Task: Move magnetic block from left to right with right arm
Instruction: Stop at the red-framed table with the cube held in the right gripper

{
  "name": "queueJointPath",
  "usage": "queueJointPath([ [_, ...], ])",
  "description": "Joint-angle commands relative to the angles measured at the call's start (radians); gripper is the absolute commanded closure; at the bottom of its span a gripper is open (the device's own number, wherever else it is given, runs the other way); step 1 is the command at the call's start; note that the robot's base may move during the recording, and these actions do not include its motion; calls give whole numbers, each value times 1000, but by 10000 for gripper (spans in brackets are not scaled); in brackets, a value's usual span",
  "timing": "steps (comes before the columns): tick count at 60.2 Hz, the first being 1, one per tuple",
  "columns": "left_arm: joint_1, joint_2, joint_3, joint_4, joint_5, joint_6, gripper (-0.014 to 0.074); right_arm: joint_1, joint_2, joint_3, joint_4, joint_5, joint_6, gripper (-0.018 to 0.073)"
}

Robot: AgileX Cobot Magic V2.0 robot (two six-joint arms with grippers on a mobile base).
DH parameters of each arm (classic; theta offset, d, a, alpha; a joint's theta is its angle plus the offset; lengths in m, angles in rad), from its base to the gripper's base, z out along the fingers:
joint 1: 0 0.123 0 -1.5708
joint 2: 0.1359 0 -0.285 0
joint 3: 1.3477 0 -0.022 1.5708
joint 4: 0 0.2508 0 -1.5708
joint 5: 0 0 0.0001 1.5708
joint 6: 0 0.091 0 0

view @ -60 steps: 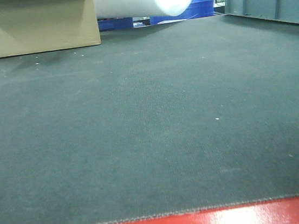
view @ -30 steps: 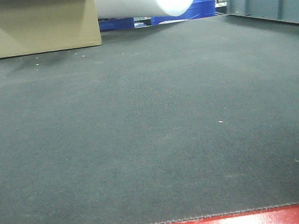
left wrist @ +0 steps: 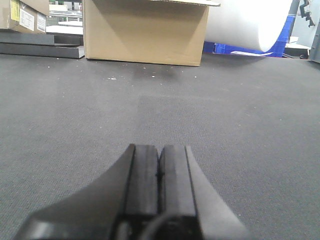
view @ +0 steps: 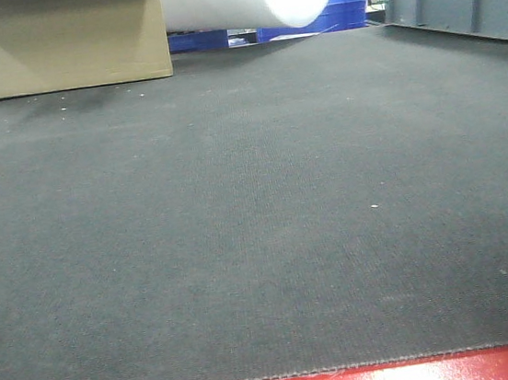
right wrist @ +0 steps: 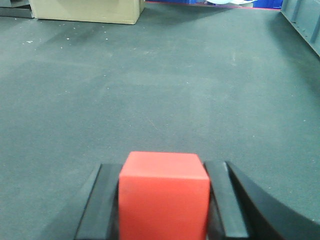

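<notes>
Evidently the pick was done: right gripper [right wrist: 164, 217] clamped the magnetic block [right wrist: 164, 192], high over the mat [right wrist: 150, 75]. Left gripper [left wrist: 159, 172] sat pressed together, empty. Placement to the right and release looked outstanding.

Front view: low, just above mat [view: 255, 199], near its front edge, facing cardboard box [view: 55, 43] at far left. Left wrist view: even lower, behind left gripper [left wrist: 159, 150], box straight ahead, nearer. Right wrist view: higher, tilted down over right gripper [right wrist: 162, 170] (magnetic block [right wrist: 164, 200] fills foreground), box far off, upper left. All three share box and mat before it.
</notes>
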Motion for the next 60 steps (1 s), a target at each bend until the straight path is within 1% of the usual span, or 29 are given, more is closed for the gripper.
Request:
queueJointPath([
  [1, -4, -15, 10, 0, -90, -4, 713, -5, 15, -25, 9, -87, -4, 273],
  [10, -4, -15, 10, 0, -90, -4, 713, -5, 53, -56, 40, -38, -4, 273],
  [16, -4, -15, 10, 0, -90, -4, 713, -5, 143, -117, 81, 8, -16, 273],
  [19, -4, -15, 10, 0, -90, -4, 713, -5, 203, -153, 107, 24, -45, 273],
  [22, -4, -15, 10, 0, -90, -4, 713, -5, 279, -189, 143, 31, -98, 273],
  [30, -4, -15, 10, 0, -90, -4, 713, -4, 468, -291, 274, 38, -235, 273],
  [35, -4, -15, 10, 0, -90, -4, 713, 1, 577, -350, 344, 45, -292, 273],
  [37, -4, -15, 10, 0, -90, -4, 713, 10, 623, -378, 356, 50, -310, 273],
  [43, -4, -15, 10, 0, -90, -4, 713, 55, 778, -468, 359, 69, -337, 273],
  [60, -4, -15, 10, 0, -90, -4, 713, 199, 1113, -683, 333, 105, -327, 272],
])
